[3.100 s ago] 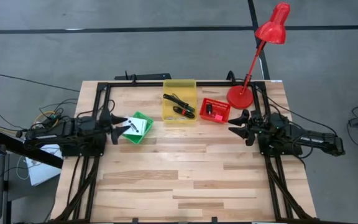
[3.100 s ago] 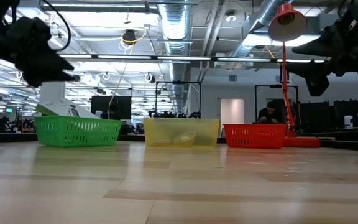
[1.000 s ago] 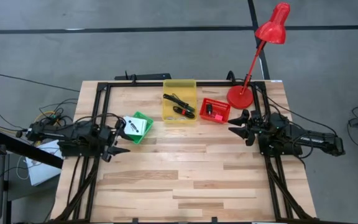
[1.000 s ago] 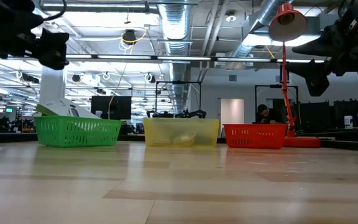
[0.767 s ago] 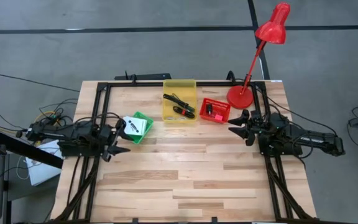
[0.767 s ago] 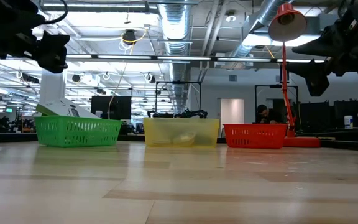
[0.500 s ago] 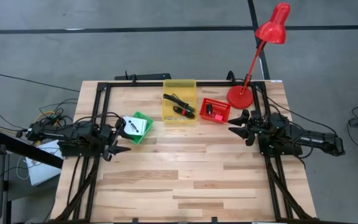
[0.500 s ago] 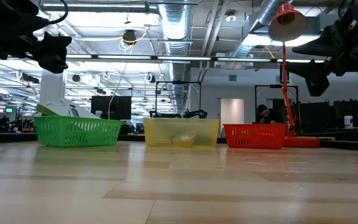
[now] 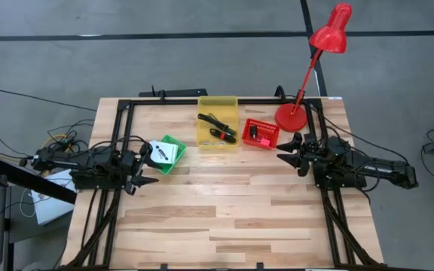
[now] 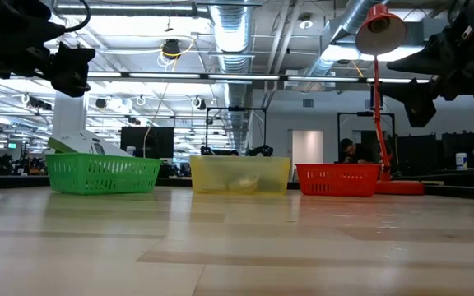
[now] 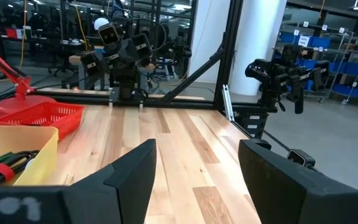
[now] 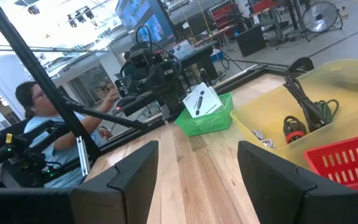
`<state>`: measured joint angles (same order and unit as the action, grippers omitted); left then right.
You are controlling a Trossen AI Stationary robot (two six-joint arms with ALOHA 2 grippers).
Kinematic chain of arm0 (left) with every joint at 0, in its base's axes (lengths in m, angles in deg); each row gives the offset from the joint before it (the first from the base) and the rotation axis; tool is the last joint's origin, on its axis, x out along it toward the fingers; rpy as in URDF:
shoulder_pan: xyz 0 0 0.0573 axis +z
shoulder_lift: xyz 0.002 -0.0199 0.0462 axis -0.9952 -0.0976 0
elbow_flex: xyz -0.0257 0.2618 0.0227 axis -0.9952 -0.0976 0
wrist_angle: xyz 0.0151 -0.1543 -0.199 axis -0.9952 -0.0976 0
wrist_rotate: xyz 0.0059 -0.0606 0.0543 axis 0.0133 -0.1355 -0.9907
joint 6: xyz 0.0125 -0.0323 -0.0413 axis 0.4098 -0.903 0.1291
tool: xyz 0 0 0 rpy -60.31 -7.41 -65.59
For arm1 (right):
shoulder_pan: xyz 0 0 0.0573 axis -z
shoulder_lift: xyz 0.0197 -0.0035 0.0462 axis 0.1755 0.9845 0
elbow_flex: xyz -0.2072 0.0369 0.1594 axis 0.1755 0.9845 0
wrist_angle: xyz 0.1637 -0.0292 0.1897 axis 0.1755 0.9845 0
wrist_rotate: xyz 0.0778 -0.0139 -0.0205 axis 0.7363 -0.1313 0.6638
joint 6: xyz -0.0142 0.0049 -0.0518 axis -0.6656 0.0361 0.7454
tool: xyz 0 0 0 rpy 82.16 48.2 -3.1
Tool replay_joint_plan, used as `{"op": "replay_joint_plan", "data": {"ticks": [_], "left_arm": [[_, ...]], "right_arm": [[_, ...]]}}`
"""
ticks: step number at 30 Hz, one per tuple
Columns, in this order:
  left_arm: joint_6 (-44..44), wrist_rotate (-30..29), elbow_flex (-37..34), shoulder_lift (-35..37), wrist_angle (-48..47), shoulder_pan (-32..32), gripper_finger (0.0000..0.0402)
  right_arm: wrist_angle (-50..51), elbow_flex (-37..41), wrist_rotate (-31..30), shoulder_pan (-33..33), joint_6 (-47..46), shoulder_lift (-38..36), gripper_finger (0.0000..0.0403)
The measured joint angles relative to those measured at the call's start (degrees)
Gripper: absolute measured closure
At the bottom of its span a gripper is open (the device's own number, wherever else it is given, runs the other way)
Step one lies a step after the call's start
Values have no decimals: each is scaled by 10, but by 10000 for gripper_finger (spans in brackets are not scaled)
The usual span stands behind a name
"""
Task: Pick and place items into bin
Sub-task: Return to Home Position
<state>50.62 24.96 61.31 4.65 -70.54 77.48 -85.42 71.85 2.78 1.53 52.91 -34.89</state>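
The left gripper point(image 9: 154, 168) hangs at the middle left of the high view, fingers spread wide with nothing between them, just beside the green basket point(image 9: 175, 141) holding a white packet point(image 9: 165, 151); the right gripper point(image 9: 279, 148), at the middle right, is likewise splayed and empty, its tips near the red basket point(image 9: 270, 128). In the upper middle the yellow bin point(image 9: 217, 98) holds the black cable bundle point(image 9: 217, 125), and the red basket carries a tiny black cube point(image 9: 253, 133) and a tiny pink cube point(image 9: 264, 140) (both mere specks), with the red lamp point(image 9: 292, 117) standing just beside it.
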Motion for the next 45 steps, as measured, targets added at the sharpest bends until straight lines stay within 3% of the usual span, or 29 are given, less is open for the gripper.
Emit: {"op": "replay_joint_plan", "data": {"ticks": [45], "left_arm": [[12,1,0,0,0,0,180]], "right_arm": [[0,0,0,0,0,0,187]]}}
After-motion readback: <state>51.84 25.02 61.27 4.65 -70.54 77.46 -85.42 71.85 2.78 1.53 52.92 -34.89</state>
